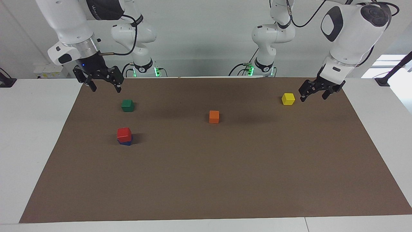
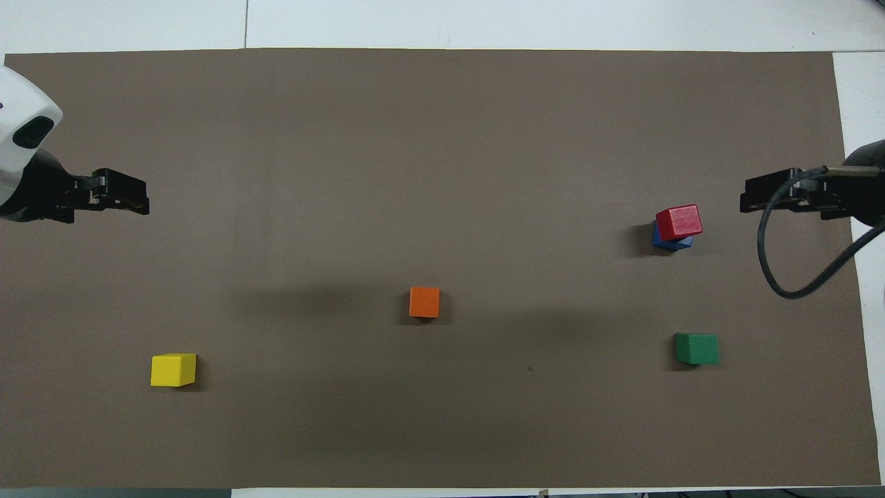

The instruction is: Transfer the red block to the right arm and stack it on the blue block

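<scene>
The red block (image 1: 124,134) sits on the blue block (image 1: 126,143), slightly turned, on the brown mat toward the right arm's end. The stack also shows in the overhead view, red block (image 2: 679,222) on blue block (image 2: 659,239). My right gripper (image 1: 105,87), with a small blue light, is open and empty. It hangs in the air over the mat's edge by the robots, apart from the stack; it also shows in the overhead view (image 2: 747,200). My left gripper (image 1: 313,97) is open and empty, high up, well apart from the yellow cube; it also shows in the overhead view (image 2: 142,202).
A green cube (image 1: 127,105) lies nearer to the robots than the stack. An orange cube (image 1: 214,116) lies mid-mat. A yellow cube (image 1: 288,99) lies toward the left arm's end. The brown mat (image 1: 225,180) covers the white table.
</scene>
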Tool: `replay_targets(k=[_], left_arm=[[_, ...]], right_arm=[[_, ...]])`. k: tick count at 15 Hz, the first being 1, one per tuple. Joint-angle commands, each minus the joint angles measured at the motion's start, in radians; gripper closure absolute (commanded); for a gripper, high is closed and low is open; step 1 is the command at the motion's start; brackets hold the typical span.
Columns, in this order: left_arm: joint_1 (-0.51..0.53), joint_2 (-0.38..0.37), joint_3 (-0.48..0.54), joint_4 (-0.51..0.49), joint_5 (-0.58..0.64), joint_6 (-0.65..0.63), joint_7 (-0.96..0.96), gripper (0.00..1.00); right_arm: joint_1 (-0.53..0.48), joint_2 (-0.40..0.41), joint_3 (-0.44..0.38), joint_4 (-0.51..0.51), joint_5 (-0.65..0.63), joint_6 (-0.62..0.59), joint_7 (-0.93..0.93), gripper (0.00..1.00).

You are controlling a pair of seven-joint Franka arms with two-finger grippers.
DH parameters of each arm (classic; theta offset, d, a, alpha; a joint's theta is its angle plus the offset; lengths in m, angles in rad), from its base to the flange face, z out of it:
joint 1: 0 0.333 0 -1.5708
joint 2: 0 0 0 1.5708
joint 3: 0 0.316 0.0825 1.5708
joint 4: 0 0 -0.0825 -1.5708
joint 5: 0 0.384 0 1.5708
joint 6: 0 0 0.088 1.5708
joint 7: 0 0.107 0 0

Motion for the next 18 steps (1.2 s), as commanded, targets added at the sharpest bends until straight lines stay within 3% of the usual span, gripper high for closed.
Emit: replay_targets(k=[1,10,18], left_arm=[[0.006,-0.008,0.001,-0.016,0.001,0.015,0.006,0.00],[0.006,-0.008,0.001,-0.016,0.001,0.015,0.006,0.00],[0.006,-0.008,0.001,-0.016,0.001,0.015,0.006,0.00]], right_arm=[[-0.034,-0.007,-0.002,-0.020,0.017,-0.012,-0.034,0.00],[-0.055,0.029,-0.002,0.038,0.002,-0.053,-0.040,0.00],[-0.075,0.024,-0.002,0.025,-0.045,-0.047,-0.076,0.00]])
